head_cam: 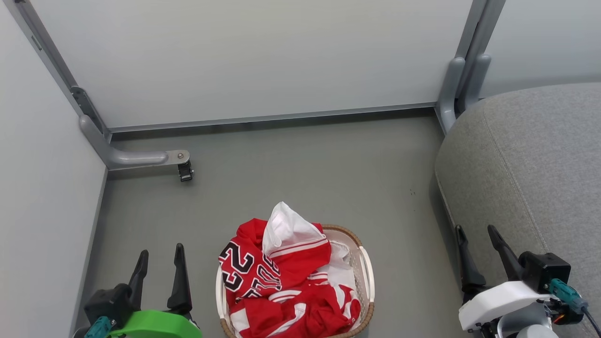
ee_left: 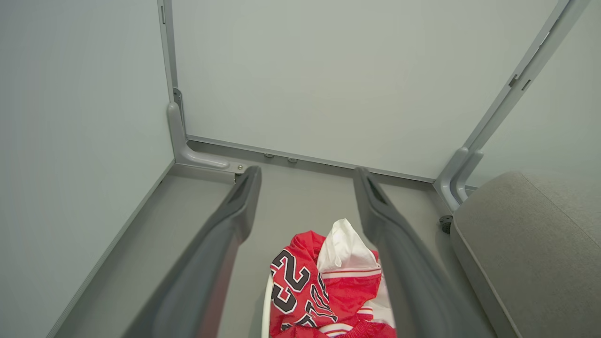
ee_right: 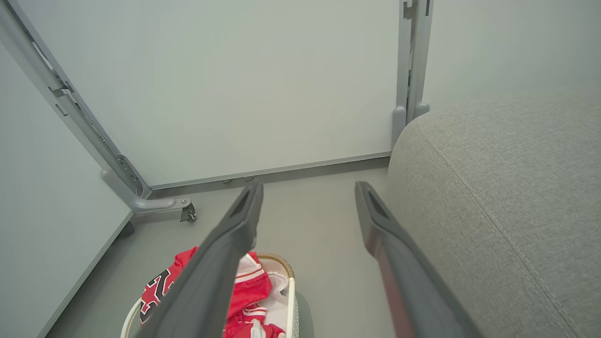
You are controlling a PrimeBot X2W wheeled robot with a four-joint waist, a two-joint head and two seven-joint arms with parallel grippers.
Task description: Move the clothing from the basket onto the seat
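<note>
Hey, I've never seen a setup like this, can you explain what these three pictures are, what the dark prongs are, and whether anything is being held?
It is a two-armed robot. One picture looks down from its head; the other two look along each wrist. The dark prongs are its fingers: left gripper, right gripper. Both are open and hold nothing. On the grey floor stands the basket, heaped with the clothing, red with white trim. The grey seat is at the robot's right.

Black white-edged "23" on red jersey (head_cam: 249,272); other lettering unreadable.
</note>
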